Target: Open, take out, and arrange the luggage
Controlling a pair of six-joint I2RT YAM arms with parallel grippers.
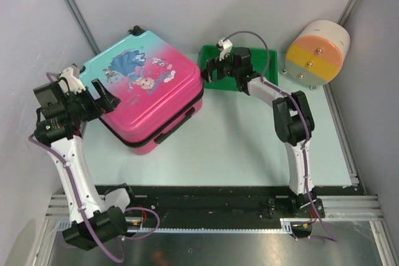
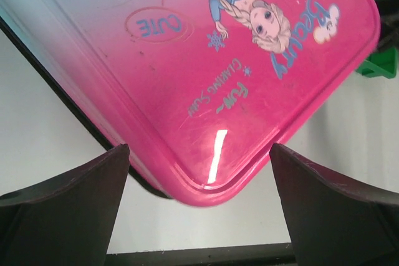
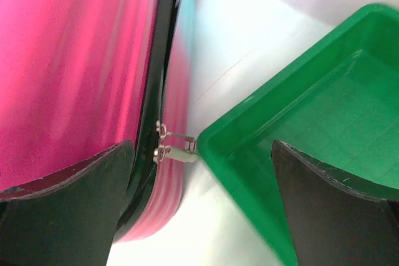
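The luggage (image 1: 149, 85) lies flat and closed at the table's left middle, pink-to-teal with cartoon prints, black zipper round its side. My left gripper (image 1: 103, 99) is open at its near-left corner; in the left wrist view the pink lid corner (image 2: 218, 91) lies between my open fingers (image 2: 75, 210), untouched. My right gripper (image 1: 212, 71) is open beside the luggage's right side. In the right wrist view two metal zipper pulls (image 3: 176, 144) stick out from the black zipper (image 3: 159, 79) toward the tray, ahead of my open gripper (image 3: 202, 204).
A green plastic tray (image 1: 267, 60) sits just right of the luggage, its corner (image 3: 215, 138) almost touching the zipper pulls. A white-and-orange cylinder (image 1: 317, 51) stands at the back right. Grey walls enclose the table.
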